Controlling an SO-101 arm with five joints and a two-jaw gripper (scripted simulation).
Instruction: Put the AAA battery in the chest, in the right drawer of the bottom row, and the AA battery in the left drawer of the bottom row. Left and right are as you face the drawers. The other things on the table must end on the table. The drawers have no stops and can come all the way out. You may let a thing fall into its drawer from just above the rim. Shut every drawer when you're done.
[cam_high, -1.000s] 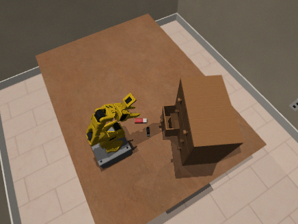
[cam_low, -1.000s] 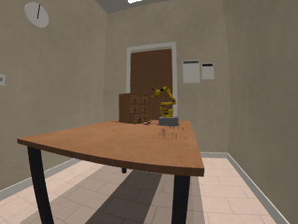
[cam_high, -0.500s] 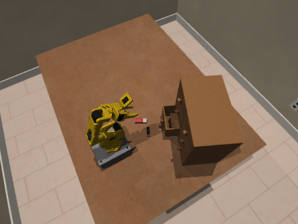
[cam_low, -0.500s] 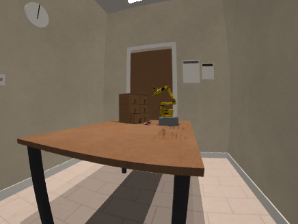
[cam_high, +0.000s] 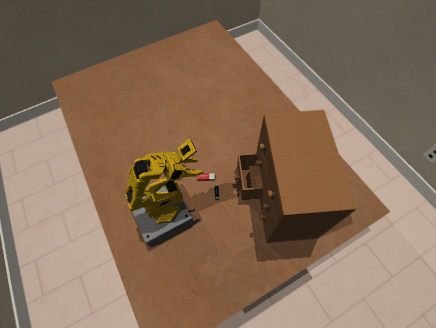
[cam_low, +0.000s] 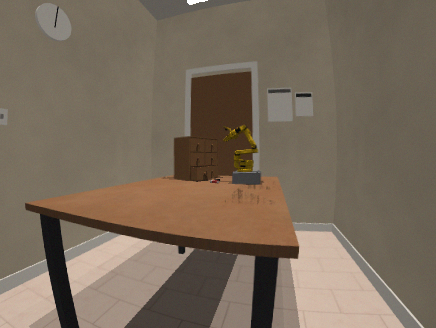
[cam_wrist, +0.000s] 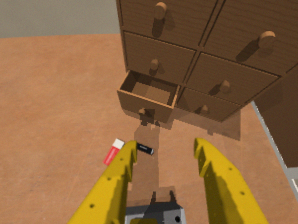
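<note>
The pincer (cam_wrist: 165, 150) hangs part-open over the tabletop (cam_high: 150, 85), gripping nothing. Below it, beside a red-and-white eraser (cam_wrist: 113, 151), lies a small black battery (cam_wrist: 145, 148) (AA or AAA, I can't tell). Further right, the chest (cam_high: 305, 165) has its bottom-left drawer (cam_wrist: 147, 95) pulled out, bare inside. One battery delivered so far.

Matt brown wood table (cam_high: 150, 100), wooden chest (cam_high: 310, 160) with visible grain and rounded wood knobs, yellow plastic-looking gripper (cam_wrist: 165, 157), grey metal-looking base (cam_high: 150, 234), smooth beige floor tiles (cam_high: 45, 260)
</note>
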